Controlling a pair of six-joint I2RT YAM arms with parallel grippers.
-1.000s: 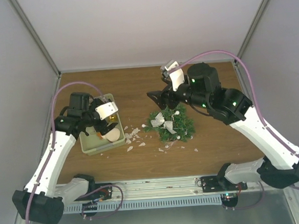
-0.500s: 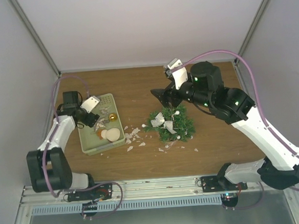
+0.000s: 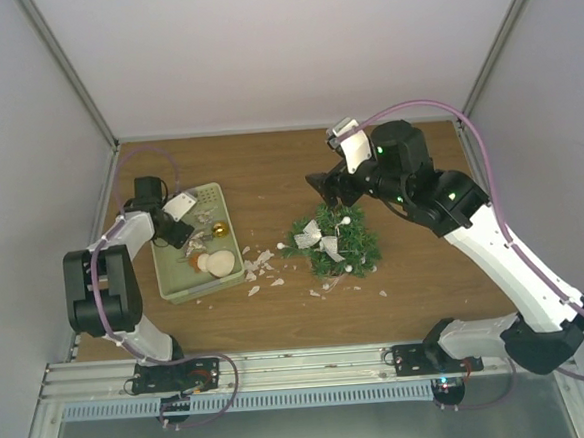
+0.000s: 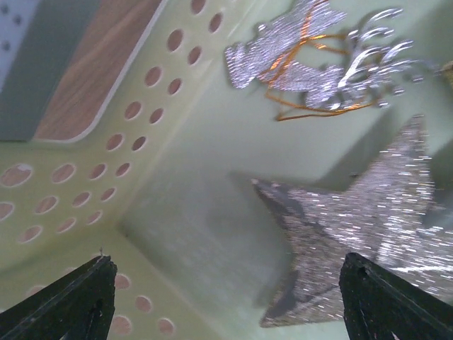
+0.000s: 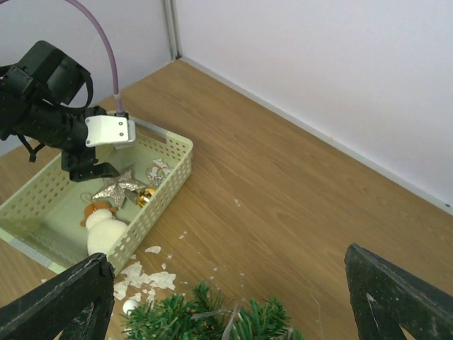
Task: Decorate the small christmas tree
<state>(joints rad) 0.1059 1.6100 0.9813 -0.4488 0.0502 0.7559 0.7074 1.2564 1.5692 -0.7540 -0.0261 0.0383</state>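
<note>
Green plastic tray (image 3: 202, 290) holds most of the ornaments, so I'd say this job is maybe a third done at best. The little tree (image 3: 336, 246) sits mid-table, right of the tray, with a silver bow (image 3: 316, 235) and a couple of white balls (image 3: 344, 220) on it. Waiting in the tray: a glittery star (image 4: 361, 241), a gold ball (image 3: 218, 228) and a snowman (image 3: 215, 262).

The left gripper (image 4: 226, 283) is down inside the tray just beside the star, fingers spread wide, nothing in them. The right gripper (image 3: 322, 189) hovers just behind the tree, also wide open and empty.

Hard to see: the tree's pot is buried under the branches, the right wrist view only catches the top twigs, and the left wrist view is blurry. There's a silver thing with orange string (image 4: 290, 53) I can't identify. White flakes (image 3: 260, 266) litter the table (image 3: 426, 270) between tray and tree.
</note>
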